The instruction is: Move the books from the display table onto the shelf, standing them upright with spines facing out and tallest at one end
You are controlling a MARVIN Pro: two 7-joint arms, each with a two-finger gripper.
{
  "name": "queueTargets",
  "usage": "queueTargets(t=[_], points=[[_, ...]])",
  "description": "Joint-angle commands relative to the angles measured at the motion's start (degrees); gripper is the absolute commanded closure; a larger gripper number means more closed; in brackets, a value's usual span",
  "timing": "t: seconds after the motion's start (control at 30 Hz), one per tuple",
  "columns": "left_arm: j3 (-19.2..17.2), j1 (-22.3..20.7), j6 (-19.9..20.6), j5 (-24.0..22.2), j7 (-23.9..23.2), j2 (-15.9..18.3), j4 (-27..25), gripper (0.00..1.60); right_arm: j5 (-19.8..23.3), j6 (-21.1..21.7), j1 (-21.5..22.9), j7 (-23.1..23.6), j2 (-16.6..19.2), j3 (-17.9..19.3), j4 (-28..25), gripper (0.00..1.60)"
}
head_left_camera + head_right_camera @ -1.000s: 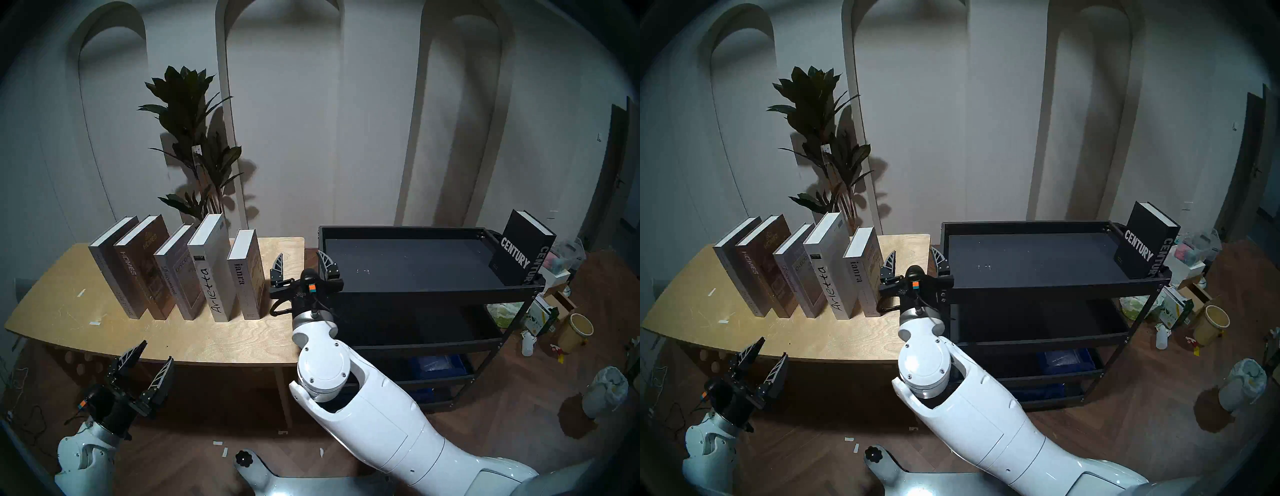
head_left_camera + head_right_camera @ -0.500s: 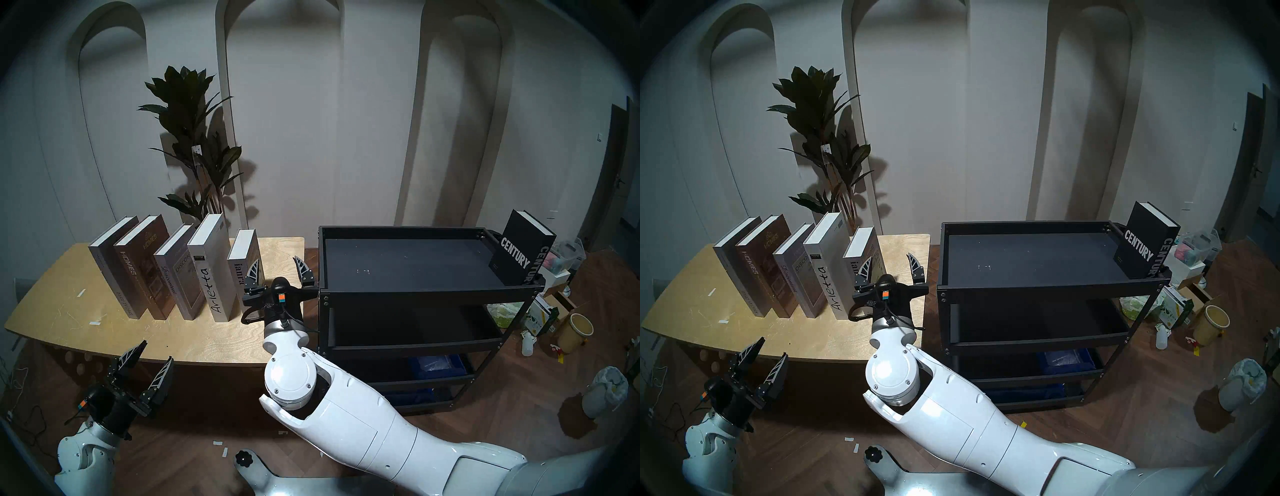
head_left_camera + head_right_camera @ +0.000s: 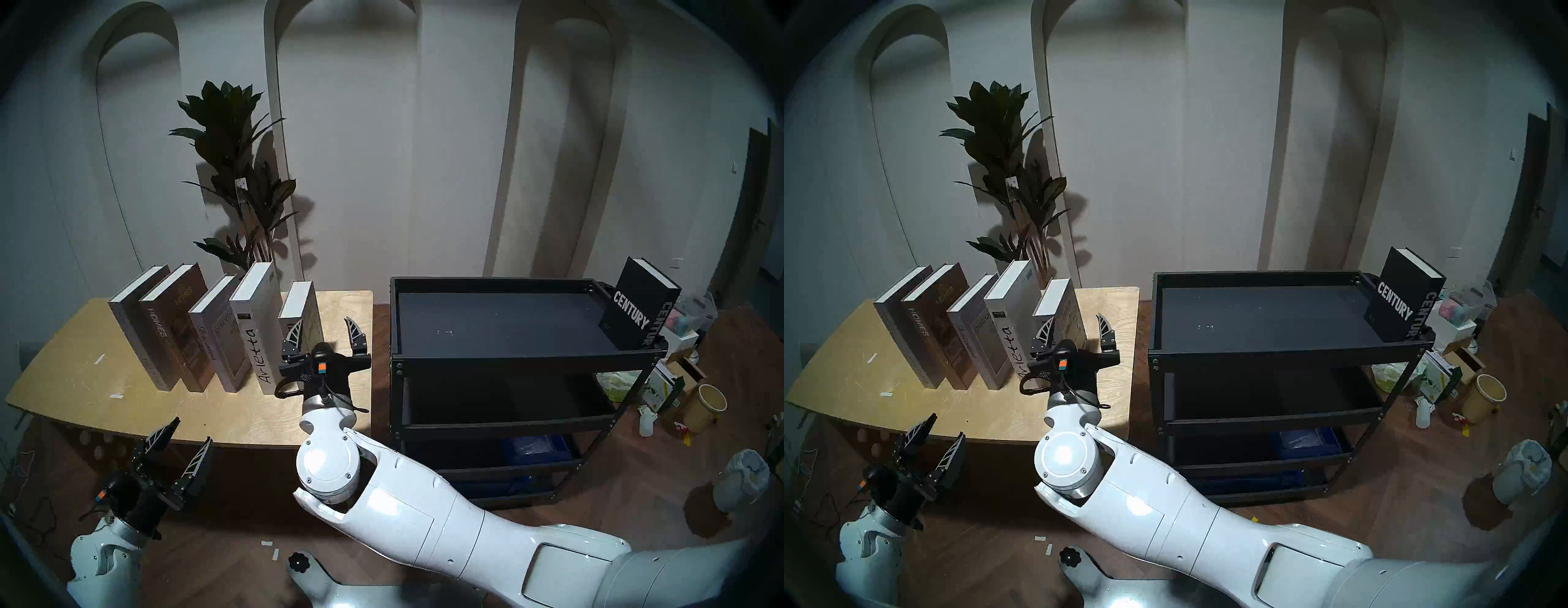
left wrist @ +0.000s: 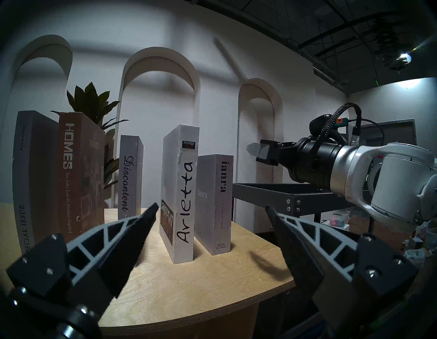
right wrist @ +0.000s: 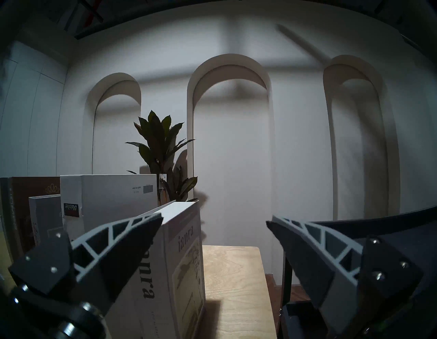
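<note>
Five books stand upright on the display table (image 3: 85, 382): grey Special Issue (image 3: 135, 331), brown HOMES (image 3: 169, 327), grey Discontent (image 3: 212, 339), white Arletta (image 3: 256, 327) and grey ianra (image 3: 299, 303). Black CENTURY (image 3: 636, 305) stands at the right end of the shelf's (image 3: 509, 361) top tray. My right gripper (image 3: 324, 319) is open at the ianra book (image 5: 186, 260); its left finger (image 5: 118, 248) covers the spine, and the cover sits between the jaws. My left gripper (image 3: 192, 429) hangs open and empty in front of the table's front edge, facing the spines (image 4: 212, 206).
A potted plant (image 3: 237, 170) stands behind the table against the arched wall. The shelf's lower tier holds a blue crate (image 3: 534, 446). On the floor to the right are a bucket (image 3: 706, 405), boxes and a bagged bin (image 3: 742, 479).
My right arm has swung left from the shelf's left end to the ianra book, jaws still open. The left arm and all books have stayed put.
</note>
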Motion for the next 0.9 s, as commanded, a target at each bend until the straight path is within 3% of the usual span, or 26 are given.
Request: queueTargets(t=[0.0, 0.87], points=[[-0.11, 0.09, -0.10, -0.03, -0.05, -0.02, -0.85, 0.00, 0.78, -1.35, 4.20, -0.76, -4.93, -1.40, 2.36, 0.00], [-0.12, 0.12, -0.08, -0.02, -0.01, -0.03, -0.91, 0.00, 4.84, -7.02, 10.45, 1.34, -12.59, -3.44, 18.84, 0.00]])
